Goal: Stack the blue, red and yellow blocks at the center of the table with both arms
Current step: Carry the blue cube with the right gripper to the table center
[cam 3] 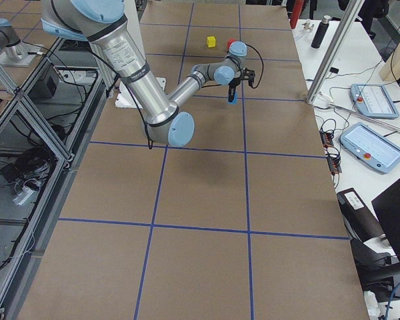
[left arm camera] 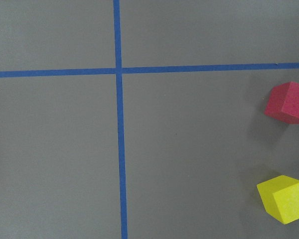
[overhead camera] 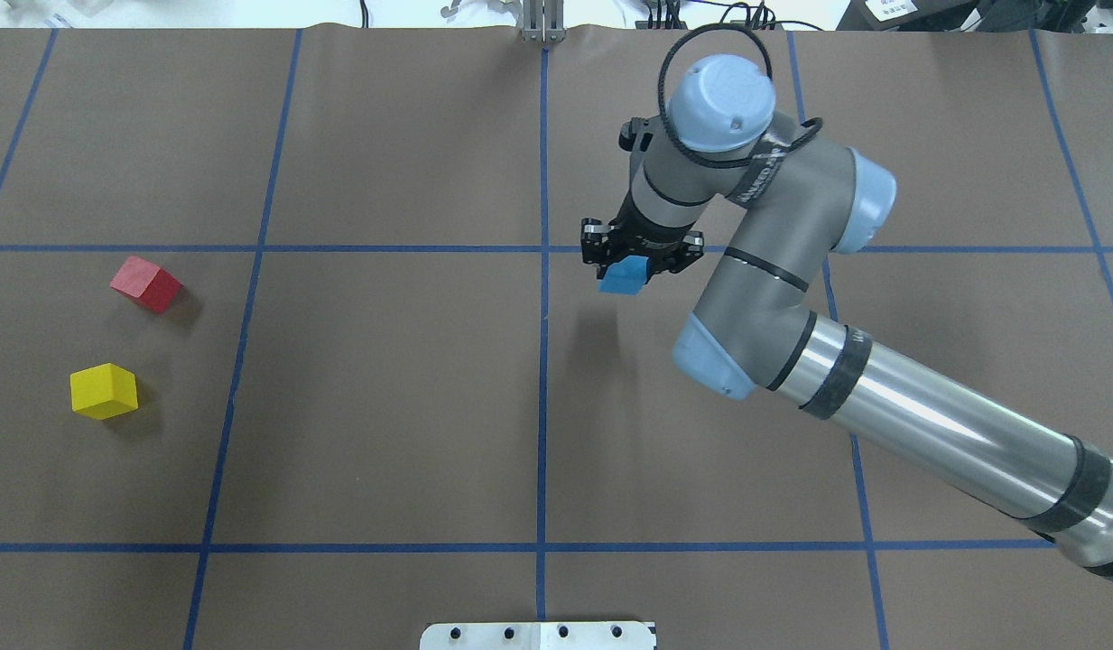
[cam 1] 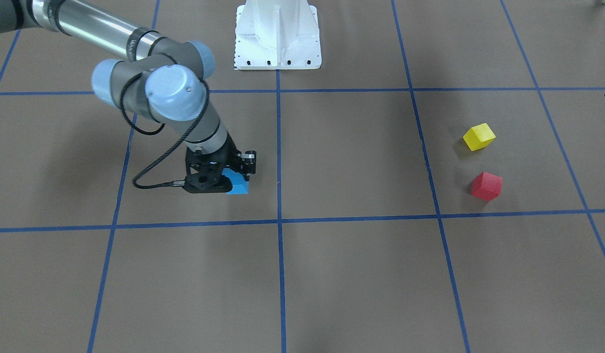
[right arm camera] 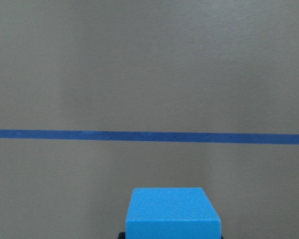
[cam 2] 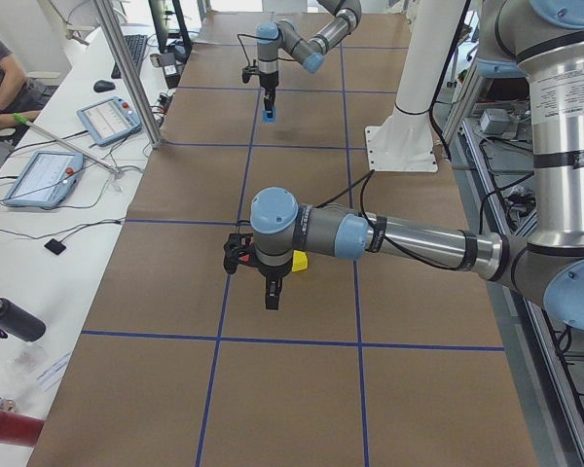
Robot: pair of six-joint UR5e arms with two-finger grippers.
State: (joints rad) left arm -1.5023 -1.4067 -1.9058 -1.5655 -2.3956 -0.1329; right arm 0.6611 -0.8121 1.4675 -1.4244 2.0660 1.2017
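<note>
My right gripper (overhead camera: 625, 269) is shut on the blue block (overhead camera: 624, 276) and holds it a little above the table, just right of the centre line in the overhead view. The block also shows in the front view (cam 1: 239, 186) and the right wrist view (right arm camera: 172, 211). The red block (overhead camera: 146, 283) and the yellow block (overhead camera: 104, 391) lie side by side on the table's left part, and both show in the left wrist view, red (left arm camera: 288, 102) and yellow (left arm camera: 284, 199). My left gripper (cam 2: 272, 297) shows only in the exterior left view, beside the yellow block (cam 2: 299, 261); it is open.
The white robot base plate (cam 1: 277, 37) stands at the table's robot-side middle edge. Blue tape lines (overhead camera: 542, 361) divide the brown table into squares. A side desk with tablets (cam 2: 39, 175) and an operator runs along the far table edge.
</note>
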